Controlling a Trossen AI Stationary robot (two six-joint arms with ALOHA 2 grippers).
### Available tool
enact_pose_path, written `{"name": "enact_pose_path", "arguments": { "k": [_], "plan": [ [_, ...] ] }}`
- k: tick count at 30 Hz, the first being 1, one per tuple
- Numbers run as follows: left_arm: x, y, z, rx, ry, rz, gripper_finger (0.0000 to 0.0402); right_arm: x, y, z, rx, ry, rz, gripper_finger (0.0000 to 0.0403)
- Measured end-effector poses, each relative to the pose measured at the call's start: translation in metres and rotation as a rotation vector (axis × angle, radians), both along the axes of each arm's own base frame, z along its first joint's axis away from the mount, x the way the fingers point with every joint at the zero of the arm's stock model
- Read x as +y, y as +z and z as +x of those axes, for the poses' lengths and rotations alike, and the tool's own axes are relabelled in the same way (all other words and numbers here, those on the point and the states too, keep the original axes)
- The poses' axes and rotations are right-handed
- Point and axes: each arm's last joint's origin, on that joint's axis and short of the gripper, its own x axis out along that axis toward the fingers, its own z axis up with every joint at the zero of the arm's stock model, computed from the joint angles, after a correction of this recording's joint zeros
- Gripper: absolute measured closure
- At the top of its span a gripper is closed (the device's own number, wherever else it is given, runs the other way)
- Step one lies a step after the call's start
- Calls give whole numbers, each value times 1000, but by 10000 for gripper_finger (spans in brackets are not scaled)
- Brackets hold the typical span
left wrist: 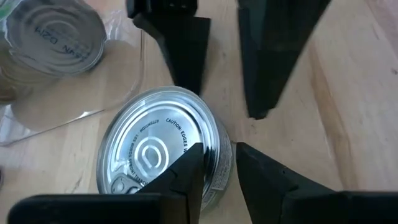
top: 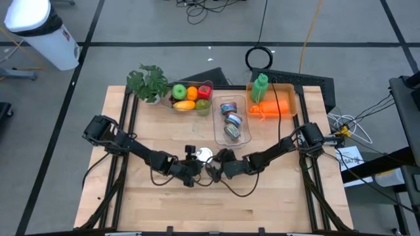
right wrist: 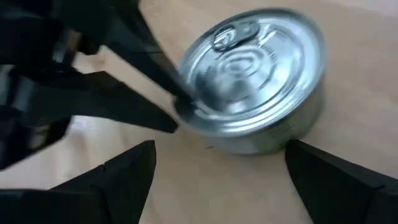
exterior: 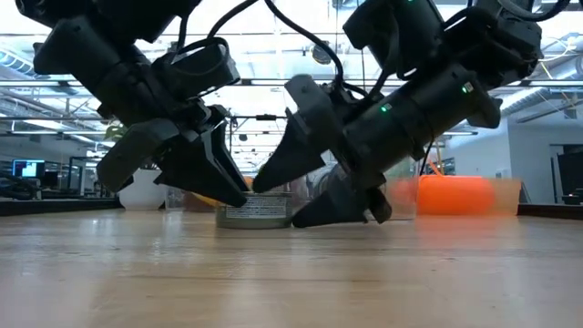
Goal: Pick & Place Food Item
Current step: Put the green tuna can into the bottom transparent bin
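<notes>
Where the two dark arms meet near the middle of the wooden table, a silver can stands upright on the bare wood, lid up with its pull tab showing. The left gripper sits at about seven o'clock from the can, its fingers parted by only a narrow gap; in the left wrist view one fingertip overlaps the can's rim, though whether it actually presses on the metal is hard to tell. The right gripper lies at about four o'clock from the can, its fingers spread wide with the can just ahead of them and one fingertip right at its side. In the low view both grippers slant down toward the can, which rests flat on the table. At about one o'clock from the can, a clear tray holds several more cans. Farther back, at about eleven o'clock, a cluster of fruit lies beside a small green plant, and at one o'clock an orange bin carries a green bottle.
</notes>
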Motion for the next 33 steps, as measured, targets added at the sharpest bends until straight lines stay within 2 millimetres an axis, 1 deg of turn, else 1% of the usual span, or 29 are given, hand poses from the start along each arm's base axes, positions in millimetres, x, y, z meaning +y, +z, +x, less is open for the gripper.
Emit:
{"name": "enact_pose_path", "arguments": {
  "k": [3, 8, 15, 18, 21, 23, 25, 27, 29, 31, 33],
  "plan": [
    [-4, 0, -2, -6, 1, 20, 298, 1, 1, 1, -10, 1, 50, 64],
    [-15, 8, -10, -31, -34, 53, 298, 3, 0, 1, -8, 19, 52, 64],
    [-25, 14, -5, -82, -106, -126, 298, 6, 1, 0, 9, 108, 117, 64],
    [-31, 18, -2, -136, -148, -139, 298, 9, 6, 0, 8, 162, 156, 64],
    [-35, 28, -3, -170, -161, -124, 298, 11, 9, -1, 7, 180, 164, 64],
    [-35, 39, -5, -183, -119, -143, 298, 11, 10, -2, 7, 193, 154, 64],
    [-34, 58, -7, -220, -43, -213, 298, 11, 9, -3, 14, 189, 144, 64],
    [-30, 77, -13, -244, 42, -286, 298, 10, 8, -4, 15, 175, 131, 64],
    [-24, 91, -22, -243, 126, -350, 298, 10, 6, -6, 20, 169, 123, 64],
    [-17, 99, -30, -229, 225, -401, 298, 9, 6, -7, 21, 168, 121, 64],
    [-9, 98, -35, -204, 343, -402, 298, 9, 6, -6, 18, 166, 113, 64]
  ]
}}
